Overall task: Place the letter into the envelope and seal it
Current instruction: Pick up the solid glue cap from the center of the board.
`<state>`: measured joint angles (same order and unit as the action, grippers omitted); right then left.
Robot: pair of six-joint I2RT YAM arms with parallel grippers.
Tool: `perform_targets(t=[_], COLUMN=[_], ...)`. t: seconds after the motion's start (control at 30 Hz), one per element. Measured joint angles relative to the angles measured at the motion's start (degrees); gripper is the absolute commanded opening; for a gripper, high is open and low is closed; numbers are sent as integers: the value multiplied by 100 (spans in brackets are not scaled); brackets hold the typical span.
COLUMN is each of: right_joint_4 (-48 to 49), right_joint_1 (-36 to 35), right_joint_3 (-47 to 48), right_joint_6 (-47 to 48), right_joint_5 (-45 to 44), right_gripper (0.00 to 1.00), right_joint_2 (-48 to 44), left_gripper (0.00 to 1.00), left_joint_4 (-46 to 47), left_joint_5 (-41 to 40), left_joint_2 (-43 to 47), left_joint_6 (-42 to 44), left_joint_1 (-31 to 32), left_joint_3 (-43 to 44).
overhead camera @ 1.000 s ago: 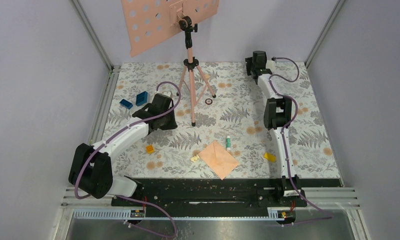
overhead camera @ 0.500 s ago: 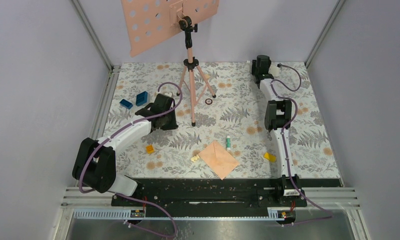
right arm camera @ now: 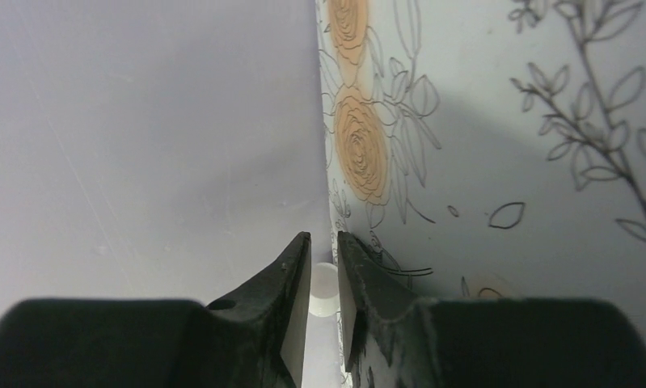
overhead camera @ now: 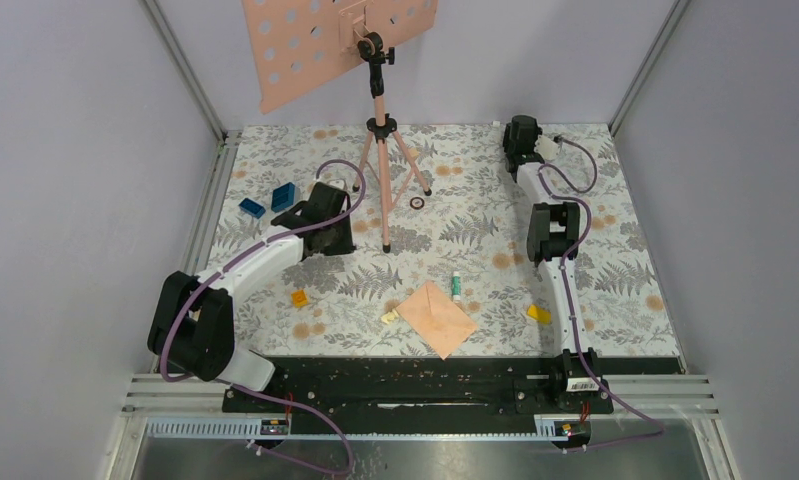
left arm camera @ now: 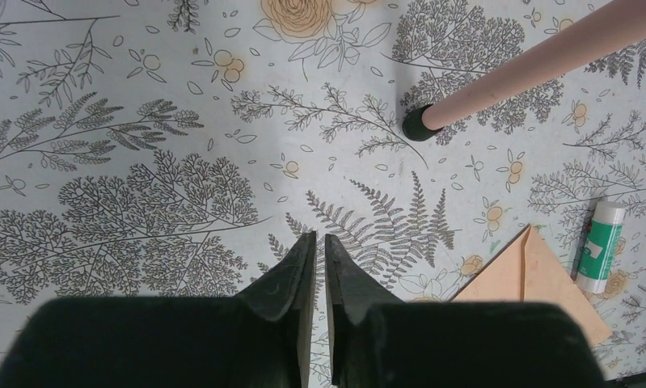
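The peach envelope (overhead camera: 438, 317) lies flat on the floral table near the front middle, turned like a diamond. Its corner shows in the left wrist view (left arm camera: 538, 275). The letter does not show in any view. My left gripper (overhead camera: 339, 243) hovers left of the tripod's near foot, well left and behind the envelope; its jaws are shut and empty (left arm camera: 319, 238). My right gripper (overhead camera: 516, 128) is at the back right corner, facing the wall; its jaws are slightly open, and a small white cap (right arm camera: 323, 289) shows through the slit.
A pink tripod (overhead camera: 381, 150) with a perforated plate (overhead camera: 305, 45) stands at the back middle; its foot (left arm camera: 420, 125) is near my left gripper. A glue stick (overhead camera: 456, 287) lies by the envelope. Blue blocks (overhead camera: 282, 196), yellow blocks (overhead camera: 539, 314), and a small ring (overhead camera: 417, 203) lie about.
My left arm has shifted slightly right and back. My right gripper has turned and edged right at the back wall. The envelope has not moved.
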<state>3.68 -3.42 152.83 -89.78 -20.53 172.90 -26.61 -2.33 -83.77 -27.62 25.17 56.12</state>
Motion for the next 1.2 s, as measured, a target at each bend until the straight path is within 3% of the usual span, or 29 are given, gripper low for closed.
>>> perform_targets(t=[0.37,1.2], right_joint_4=[11,623], right_joint_1=[-125,-295], right_joint_3=[0,-219], right_joint_6=[-503,-597], right_joint_5=[-151,214], right_gripper=[20,17], right_joint_2=[57,74], left_gripper=[9,9], left_joint_4=[-87,-94], left_joint_5=[-151,-271], left_joint_2=[-2,-2], left_joint_6=[125,168], left_joint_1=[-68,-74], left_joint_3=[79,79])
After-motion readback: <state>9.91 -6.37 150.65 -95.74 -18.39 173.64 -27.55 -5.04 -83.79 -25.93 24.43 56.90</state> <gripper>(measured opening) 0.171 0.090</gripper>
